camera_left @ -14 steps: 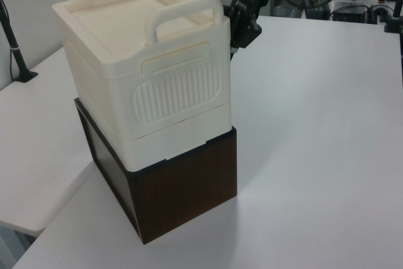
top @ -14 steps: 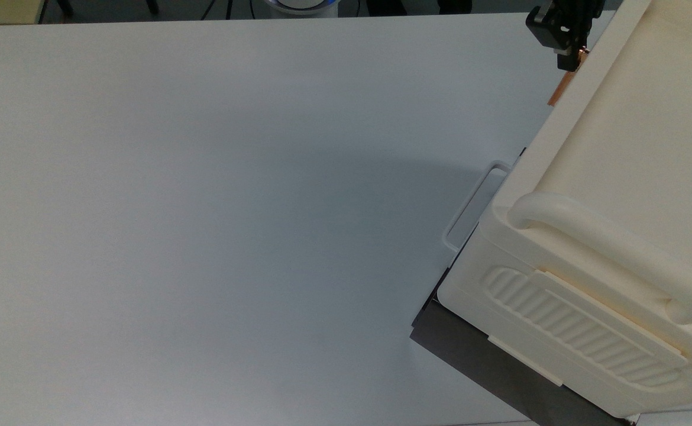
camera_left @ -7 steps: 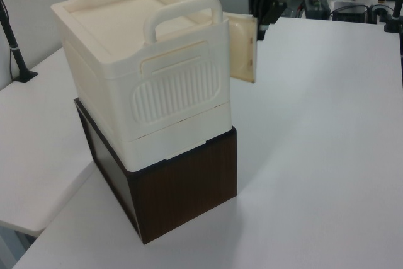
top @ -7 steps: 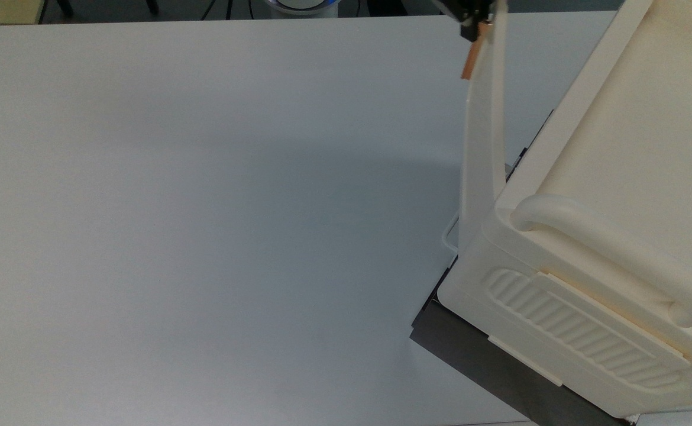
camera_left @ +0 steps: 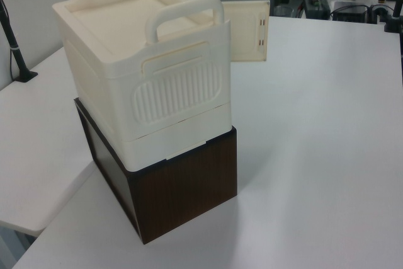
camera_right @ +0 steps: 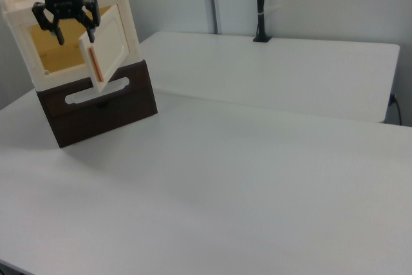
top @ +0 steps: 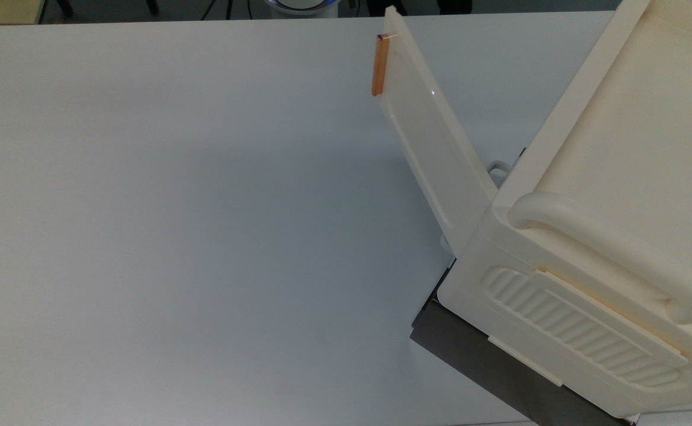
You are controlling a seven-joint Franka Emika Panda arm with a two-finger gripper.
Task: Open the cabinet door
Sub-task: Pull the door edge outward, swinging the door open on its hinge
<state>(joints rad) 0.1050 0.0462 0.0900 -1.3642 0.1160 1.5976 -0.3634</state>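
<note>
We see the cabinet door (top: 435,148) swung wide from the cream cabinet (camera_left: 141,74); the opening looks done. Our hand (camera_right: 66,18) hangs released above it, so next we retreat clear.

The gripper (camera_right: 72,25) hangs downward, fingers spread apart

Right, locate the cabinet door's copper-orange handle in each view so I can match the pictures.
Top view: the copper-orange handle is at upper centre, on the free edge of the swung-out cabinet door.
Left view: the door shows its inner face; handle hidden.
Right view: handle at upper left, below the open gripper.
Shared landmark: the dark brown base box.
</note>
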